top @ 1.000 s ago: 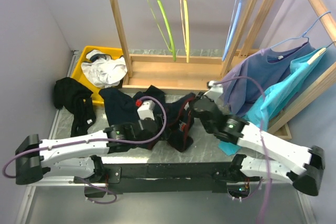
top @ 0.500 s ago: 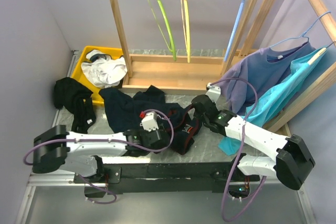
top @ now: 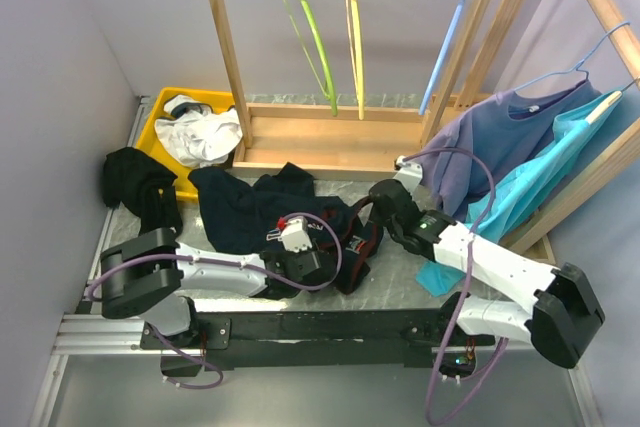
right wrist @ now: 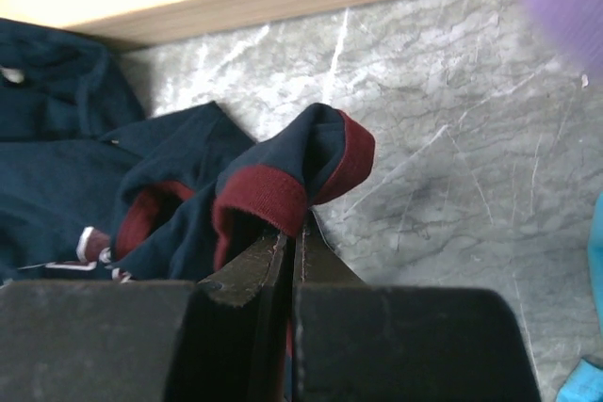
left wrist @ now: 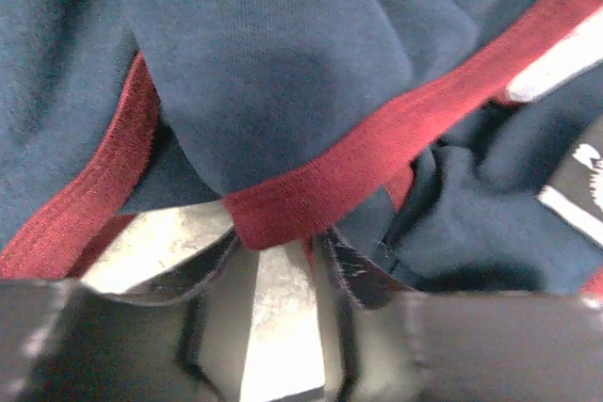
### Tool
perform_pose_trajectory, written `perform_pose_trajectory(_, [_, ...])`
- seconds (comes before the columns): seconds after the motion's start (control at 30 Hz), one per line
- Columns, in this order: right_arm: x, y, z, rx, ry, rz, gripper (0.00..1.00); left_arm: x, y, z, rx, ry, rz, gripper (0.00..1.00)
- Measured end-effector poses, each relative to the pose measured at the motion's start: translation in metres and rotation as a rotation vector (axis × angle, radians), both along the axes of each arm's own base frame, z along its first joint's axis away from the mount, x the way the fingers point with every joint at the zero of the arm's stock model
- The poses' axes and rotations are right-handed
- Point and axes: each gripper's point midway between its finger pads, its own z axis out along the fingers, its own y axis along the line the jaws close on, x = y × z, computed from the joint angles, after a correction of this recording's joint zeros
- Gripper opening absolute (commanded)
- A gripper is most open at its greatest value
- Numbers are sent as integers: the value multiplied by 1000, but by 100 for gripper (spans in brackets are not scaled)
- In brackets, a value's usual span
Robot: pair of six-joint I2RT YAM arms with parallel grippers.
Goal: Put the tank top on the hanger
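The tank top (top: 250, 212), dark navy with dark red trim, lies crumpled on the table's middle. My left gripper (top: 318, 250) is low over its near right part. In the left wrist view the left gripper (left wrist: 275, 247) is open, and a band of red trim (left wrist: 377, 152) lies right at its fingertips. My right gripper (top: 378, 205) is at the tank top's right edge. In the right wrist view the right gripper (right wrist: 294, 229) is shut on a folded piece of red-trimmed cloth (right wrist: 283, 181). The lime-green hanger (top: 312, 42) hangs on the wooden rack's rail, far from both grippers.
A yellow hanger (top: 352, 42) and a light blue hanger (top: 446, 42) hang on the same rack (top: 225, 57). A yellow bin (top: 160, 117) holds a white garment at back left. A black garment (top: 140, 192) lies at left. Purple (top: 500, 137) and teal (top: 545, 172) garments hang at right.
My left arm has folded in, and its gripper has moved right and nearer, down onto the tank top. My right arm dropped and drew back at first, then kept moving.
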Motion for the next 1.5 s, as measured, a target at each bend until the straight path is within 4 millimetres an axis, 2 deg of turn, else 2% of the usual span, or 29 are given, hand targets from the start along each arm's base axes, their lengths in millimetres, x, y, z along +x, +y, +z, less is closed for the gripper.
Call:
perform_pose_trajectory(0.07, [-2, -1, 9, 16, -16, 3, 0, 2, 1, -2, 14, -5, 9, 1])
perform_pose_trajectory(0.17, [-5, 0, 31, 49, -47, 19, 0, 8, 12, 7, 70, -42, 28, 1])
perform_pose_trajectory(0.23, [-7, 1, 54, 81, -83, 36, 0, 16, 19, 35, 84, -94, 47, 1])
perform_pose_trajectory(0.3, [-10, 3, 86, 127, -136, 59, 0, 24, 25, 82, 46, -164, 69, 1])
perform_pose_trajectory(0.37, [-14, 4, 130, 187, -206, 84, 0, 34, 30, 157, -42, -273, 83, 1])
perform_pose_trajectory(0.43, [-17, 5, 186, 267, -305, 105, 0, 41, 43, 252, -173, -406, 94, 1])
perform_pose_trajectory(0.5, [-23, 1, 244, 340, -406, 120, 0, 42, 70, 349, -301, -543, 110, 1])
perform_pose_trajectory(0.53, [-26, -1, 269, 371, -452, 124, 0, 42, 85, 391, -343, -608, 117, 1])
perform_pose_trajectory(0.57, [-30, -4, 295, 403, -498, 129, 0, 41, 99, 422, -367, -655, 125, 1])
perform_pose_trajectory(0.6, [-33, -7, 319, 429, -539, 132, 0, 40, 116, 460, -399, -716, 140, 1])
perform_pose_trajectory(0.7, [-40, -14, 387, 496, -656, 135, 0, 34, 153, 549, -456, -866, 157, 1])
perform_pose_trajectory(0.8, [-45, -20, 438, 547, -748, 135, 0, 30, 169, 599, -457, -969, 155, 1])
perform_pose_trajectory(0.87, [-48, -24, 468, 575, -806, 134, 0, 31, 169, 618, -428, -1019, 148, 1])
perform_pose_trajectory(0.93, [-48, -25, 487, 585, -841, 131, 0, 35, 162, 624, -383, -1048, 135, 1])
perform_pose_trajectory(1.03, [-45, -26, 502, 577, -868, 122, 0, 42, 145, 611, -287, -1058, 98, 1])
perform_pose_trajectory(1.13, [-39, -22, 499, 552, -862, 119, 0, 53, 125, 579, -190, -1034, 58, 1])
perform_pose_trajectory(1.2, [-31, -14, 480, 527, -831, 122, 0, 64, 115, 548, -122, -1001, 32, 1])
perform_pose_trajectory(1.27, [-22, -2, 442, 495, -768, 139, 0, 73, 110, 514, -75, -957, 10, 1])
perform_pose_trajectory(1.3, [-18, 2, 419, 477, -728, 146, 0, 80, 111, 488, -40, -919, 1, 1])
perform_pose_trajectory(1.37, [-13, 13, 357, 436, -619, 165, 0, 86, 112, 435, -4, -841, -26, 1])
perform_pose_trajectory(1.4, [-11, 19, 321, 412, -558, 172, 0, 89, 115, 396, 21, -783, -39, 1])
perform_pose_trajectory(1.43, [-10, 24, 291, 387, -501, 179, 0, 88, 118, 368, 41, -737, -54, 1])
perform_pose_trajectory(1.47, [-11, 29, 237, 349, -407, 185, 0, 88, 119, 334, 52, -684, -70, 1])
perform_pose_trajectory(1.5, [-13, 30, 213, 328, -361, 187, 0, 86, 122, 302, 69, -629, -85, 1])
